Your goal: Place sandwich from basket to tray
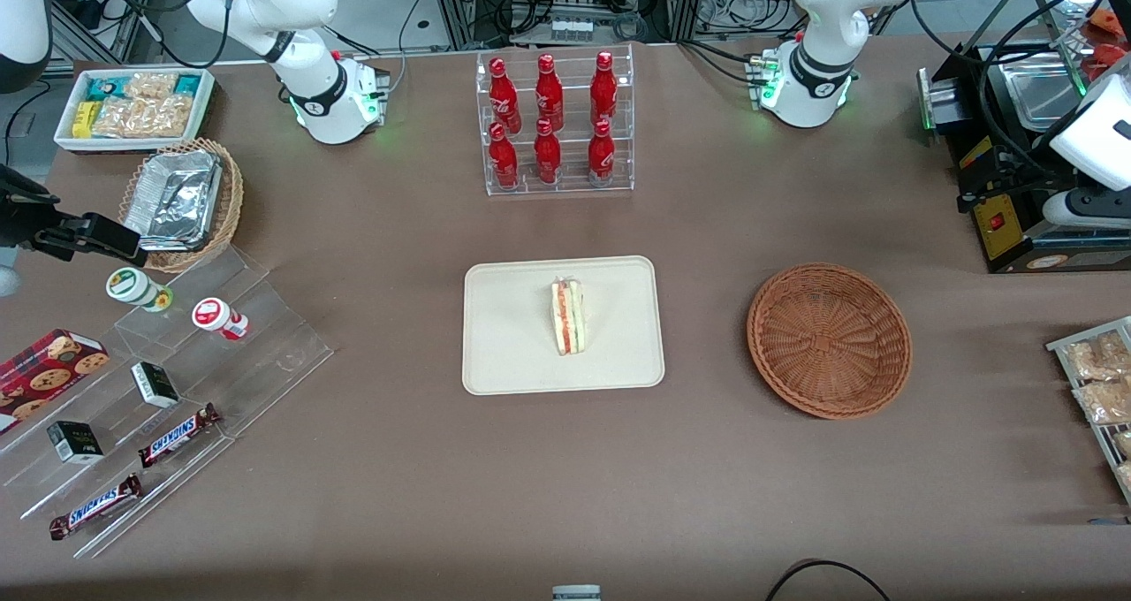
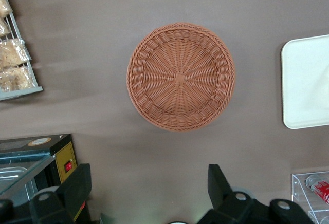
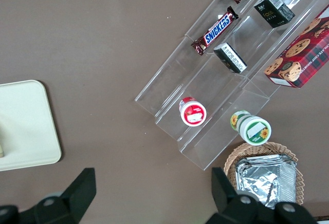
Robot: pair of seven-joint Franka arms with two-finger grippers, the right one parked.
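The sandwich (image 1: 568, 316), a white wedge with red and green filling, stands on its edge near the middle of the cream tray (image 1: 512, 336). The round reddish-brown basket (image 1: 829, 340) sits beside the tray toward the working arm's end, with nothing in it. In the left wrist view the basket (image 2: 181, 76) lies below the camera, with a corner of the tray (image 2: 306, 80) beside it. My gripper (image 2: 149, 185) hangs open high over bare table, next to the basket and farther from the front camera than it. Nothing is between its black fingers (image 2: 82, 183).
A clear rack of red bottles (image 1: 552, 124) stands farther back than the tray. A black machine (image 1: 1007, 186) and a wire rack of snack packets (image 1: 1100, 389) flank the basket at the working arm's end. An acrylic step stand (image 1: 177, 389) with snacks lies toward the parked arm's end.
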